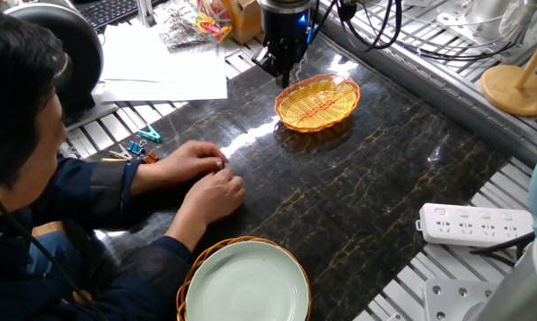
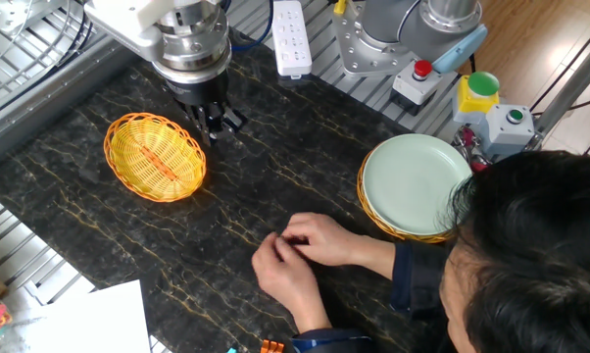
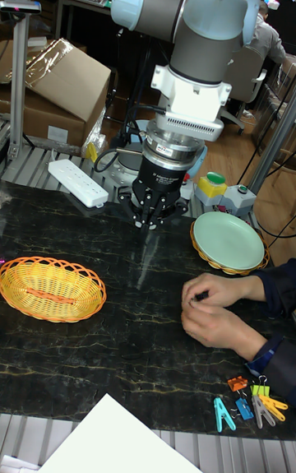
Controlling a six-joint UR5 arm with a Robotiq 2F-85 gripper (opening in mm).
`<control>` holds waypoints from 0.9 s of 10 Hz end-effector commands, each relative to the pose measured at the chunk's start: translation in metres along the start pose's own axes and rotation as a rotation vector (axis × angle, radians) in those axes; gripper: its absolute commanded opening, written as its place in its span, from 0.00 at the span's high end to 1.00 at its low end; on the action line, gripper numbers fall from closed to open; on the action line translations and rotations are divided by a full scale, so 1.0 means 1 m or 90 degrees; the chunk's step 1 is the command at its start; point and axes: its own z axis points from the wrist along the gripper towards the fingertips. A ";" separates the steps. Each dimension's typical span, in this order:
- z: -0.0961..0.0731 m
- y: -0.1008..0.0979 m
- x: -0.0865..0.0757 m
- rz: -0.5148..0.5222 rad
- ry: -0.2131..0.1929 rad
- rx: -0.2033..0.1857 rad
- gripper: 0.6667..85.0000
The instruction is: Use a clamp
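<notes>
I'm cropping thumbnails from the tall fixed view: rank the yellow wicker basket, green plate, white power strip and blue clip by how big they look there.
1. Yellow wicker basket, nearer the camera, so partly perspective
2. Green plate
3. White power strip
4. Blue clip

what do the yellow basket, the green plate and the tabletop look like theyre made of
Yellow basket: woven wicker or rattan, going by its open lattice weave.
Green plate: likely glazed ceramic, smooth with a soft sheen.
Tabletop: dark marble or a marble-look surface, polished, with gold veins and glare spots.
</notes>
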 end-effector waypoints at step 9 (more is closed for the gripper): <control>0.002 0.029 -0.016 0.080 -0.034 -0.033 0.98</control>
